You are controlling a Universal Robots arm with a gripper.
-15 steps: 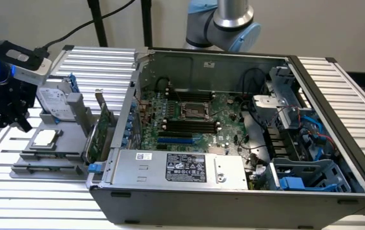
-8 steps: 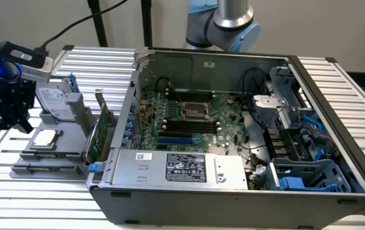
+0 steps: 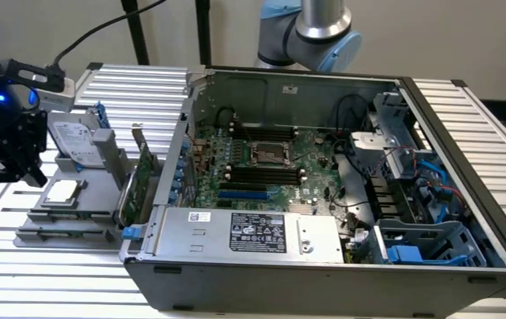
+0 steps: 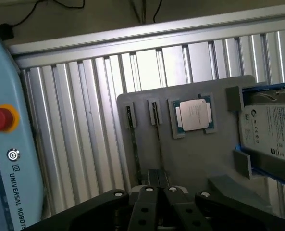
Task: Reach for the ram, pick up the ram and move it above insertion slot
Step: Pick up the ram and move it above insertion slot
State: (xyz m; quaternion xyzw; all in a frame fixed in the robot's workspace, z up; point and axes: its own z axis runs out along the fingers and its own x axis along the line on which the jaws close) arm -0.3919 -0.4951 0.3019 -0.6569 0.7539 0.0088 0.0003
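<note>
My gripper (image 4: 157, 180) hangs well above a grey fixture plate (image 4: 200, 159), its two dark fingers pressed together with nothing visibly between them. Two narrow slots run along the plate below the fingertips. A thin dark strip (image 4: 158, 139) stands on edge in the nearer slot and looks like the ram, though I cannot tell for sure. In the exterior view the black gripper (image 3: 6, 174) sits at the exterior view's left, over the plate's outer side. The black memory slots (image 3: 262, 174) lie on the motherboard inside the open computer case (image 3: 324, 266).
On the fixture plate are a silver processor (image 4: 194, 114), a hard drive (image 4: 272, 132) and, in the exterior view, an upright green expansion card (image 3: 143, 176). The case walls and power supply (image 3: 253, 231) rise between the plate and the motherboard. A teach pendant (image 4: 7, 144) lies beside the ribbed table.
</note>
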